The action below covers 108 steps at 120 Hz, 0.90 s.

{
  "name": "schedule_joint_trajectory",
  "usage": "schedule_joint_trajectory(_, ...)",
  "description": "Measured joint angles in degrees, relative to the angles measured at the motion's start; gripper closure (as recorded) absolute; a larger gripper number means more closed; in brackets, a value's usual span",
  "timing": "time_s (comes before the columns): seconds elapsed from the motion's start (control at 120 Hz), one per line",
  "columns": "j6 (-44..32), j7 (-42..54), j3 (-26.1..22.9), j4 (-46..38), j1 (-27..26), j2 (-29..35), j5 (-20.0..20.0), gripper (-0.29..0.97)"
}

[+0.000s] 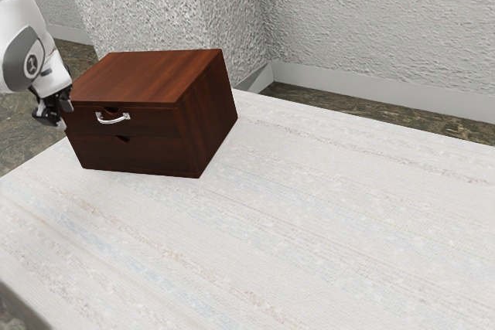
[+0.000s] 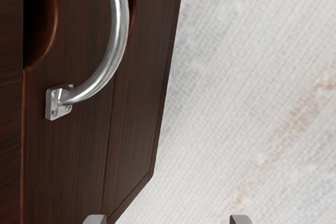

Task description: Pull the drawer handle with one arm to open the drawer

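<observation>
Dark reddish wood makes up the cabinet (image 1: 158,75), which stands on the pale surface (image 1: 325,222). It has two drawers in its front face. The upper drawer (image 1: 151,123) carries the curved metal handle (image 1: 113,117) and sits flush with the cabinet's front, so we judge it shut and the pull not yet begun.

Our arm (image 1: 23,52) reaches in beside the cabinet's front face, close to the corner nearest the handle. In the wrist view the handle (image 2: 113,51) arcs down to its mounting plate (image 2: 58,103). One of the fingertips (image 2: 95,220) lies in front of the cabinet's face and the other lies past the cabinet's edge, over the surface. The jaws stand wide apart and hold nothing. The handle is off to one side of them, not between them.

The main risk is that misalignment. If we closed here we would catch only air or the cabinet's corner. If we pushed forward without first centring on the bar, a fingertip could strike the drawer front and shove the cabinet back.

The bar looks smooth and round, so a shallow grip near its curved end could slide off under load. The cabinet also appears to be unfastened, so a hard or off-axis pull might drag or twist the whole cabinet instead of drawing the drawer out.
</observation>
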<state>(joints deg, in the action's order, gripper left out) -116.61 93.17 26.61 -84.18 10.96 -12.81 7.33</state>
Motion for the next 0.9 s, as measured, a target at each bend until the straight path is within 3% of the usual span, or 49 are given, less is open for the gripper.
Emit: schedule_joint_trajectory(0.9, -1.1, -0.1, -4.9, 1.9, -0.1, -5.2, -2.2, 0.44)
